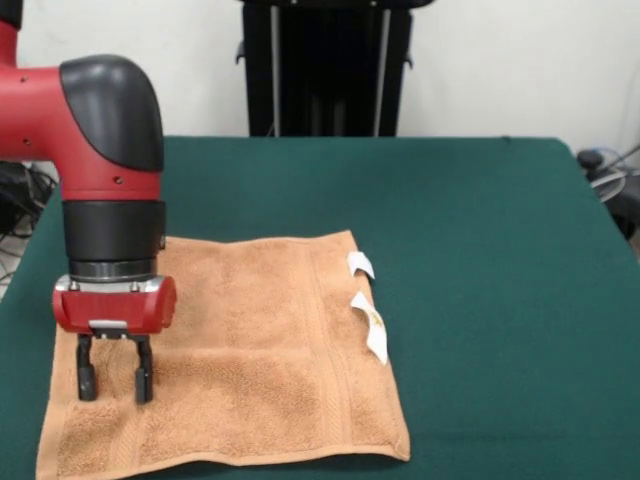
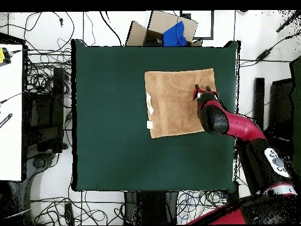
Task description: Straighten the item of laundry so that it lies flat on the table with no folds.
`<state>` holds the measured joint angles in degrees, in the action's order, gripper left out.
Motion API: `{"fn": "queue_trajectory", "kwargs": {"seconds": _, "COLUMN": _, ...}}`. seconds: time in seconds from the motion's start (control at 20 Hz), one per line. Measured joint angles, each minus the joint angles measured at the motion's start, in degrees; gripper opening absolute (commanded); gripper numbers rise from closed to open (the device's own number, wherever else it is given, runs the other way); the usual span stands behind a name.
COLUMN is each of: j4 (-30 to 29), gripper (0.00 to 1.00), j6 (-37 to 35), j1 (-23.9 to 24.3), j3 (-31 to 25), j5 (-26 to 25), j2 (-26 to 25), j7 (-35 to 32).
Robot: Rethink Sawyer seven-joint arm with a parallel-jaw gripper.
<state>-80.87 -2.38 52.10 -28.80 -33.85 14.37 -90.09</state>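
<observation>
- Nearest the front camera, the orange-tan terry cloth towel (image 1: 240,350) lies spread flat on the dark green felt table (image 1: 480,230), white tags (image 1: 368,310) on its right edge.
- Over its left part, the black two-fingered gripper (image 1: 115,380) stands parted, empty.
- Overhead, the towel (image 2: 173,100) is nearly square, by the table's (image 2: 111,118) far right corner; cables cover the floor (image 2: 53,70).

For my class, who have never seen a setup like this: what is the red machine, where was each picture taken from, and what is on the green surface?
The red machine is a robot arm ending in a gripper with two black fingers, spread open and holding nothing. One picture faces the table from the front; the other looks straight down from above. On the green table lies an orange-tan towel, spread flat, with small white tags on one edge. The gripper is at the towel's side opposite the tags.
</observation>
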Motion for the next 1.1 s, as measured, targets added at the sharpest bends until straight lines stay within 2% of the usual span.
{"fn": "queue_trajectory", "kwargs": {"seconds": 0.7, "j4": -0.5, "gripper": 1.0, "j6": 0.1, "j1": 1.7, "j3": -0.9, "j5": 0.0, "j2": 0.0, "j7": 0.0}}
{"fn": "queue_trajectory", "kwargs": {"seconds": 1.1, "j4": -4.2, "gripper": 1.0, "j6": 1.8, "j1": 1.5, "j3": 0.6, "j5": 0.0, "j2": 2.2, "j7": 0.0}}
